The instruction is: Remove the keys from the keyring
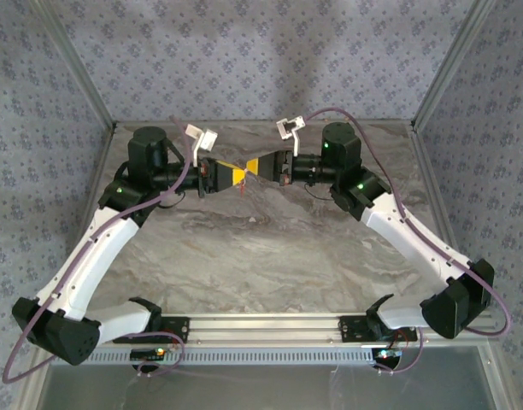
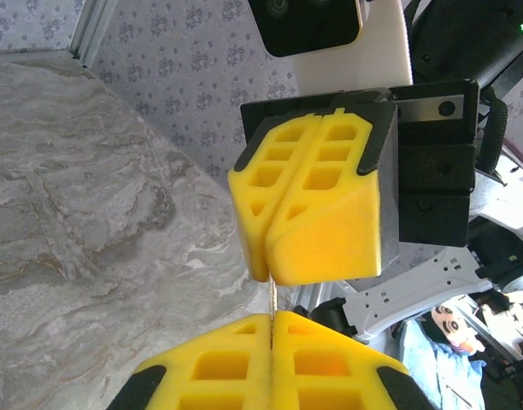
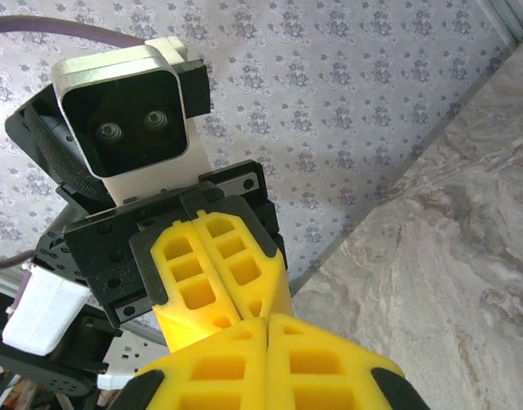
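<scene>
I see the two arms reaching in from either side and meeting tip to tip above the far middle of the marbled table point(image 1: 261, 256); the left gripper point(image 1: 237, 177) comes from the left and the right gripper point(image 1: 254, 166) from the right, their yellow fingertips touching or very nearly so; both are raised off the surface. The keyring point(image 1: 244, 189) appears to me from above as a tiny red speck hanging just under that meeting point, too small to show any detail. On my left wrist camera, that gripper's fingers point(image 2: 219, 367) are pressed flat together with no gap, and a thin silvery metal strip point(image 2: 271, 297), seen edge-on, rises out of their seam to the lower tip of the right gripper's fingers point(image 2: 321, 231), which are also closed against each other; I cannot tell whether the right pair pinches the strip or only touches it, nor whether the strip is ring or key. My right wrist camera shows its own fingers point(image 3: 321, 367) shut tight, with the left gripper's closed tips butting against them.
</scene>
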Action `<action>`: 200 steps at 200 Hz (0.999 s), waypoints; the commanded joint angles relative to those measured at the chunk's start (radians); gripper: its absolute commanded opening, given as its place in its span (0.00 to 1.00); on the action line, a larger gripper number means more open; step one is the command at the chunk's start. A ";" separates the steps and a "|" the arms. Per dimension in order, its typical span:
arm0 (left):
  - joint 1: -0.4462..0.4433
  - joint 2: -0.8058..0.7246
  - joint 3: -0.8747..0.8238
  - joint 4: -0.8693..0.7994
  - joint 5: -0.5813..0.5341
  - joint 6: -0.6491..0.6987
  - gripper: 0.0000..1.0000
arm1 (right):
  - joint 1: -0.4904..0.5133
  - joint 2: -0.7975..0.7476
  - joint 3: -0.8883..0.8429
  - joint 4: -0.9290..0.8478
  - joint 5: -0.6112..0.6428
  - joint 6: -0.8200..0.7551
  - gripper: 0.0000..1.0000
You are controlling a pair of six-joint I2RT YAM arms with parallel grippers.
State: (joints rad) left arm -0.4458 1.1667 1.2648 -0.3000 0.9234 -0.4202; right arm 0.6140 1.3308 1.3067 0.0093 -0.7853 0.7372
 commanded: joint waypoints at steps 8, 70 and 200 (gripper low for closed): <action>-0.010 -0.013 0.008 0.000 0.013 0.011 0.11 | 0.015 0.012 0.076 -0.070 -0.013 -0.064 0.00; 0.045 -0.046 0.042 -0.025 0.009 0.016 0.35 | 0.015 0.026 0.149 -0.260 -0.041 -0.168 0.00; -0.016 0.041 0.144 -0.176 0.086 0.123 0.24 | 0.017 0.070 0.242 -0.326 -0.108 -0.179 0.00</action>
State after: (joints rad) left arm -0.4538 1.2041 1.3830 -0.4446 0.9802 -0.3302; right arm 0.6270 1.3972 1.4990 -0.3195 -0.8501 0.5739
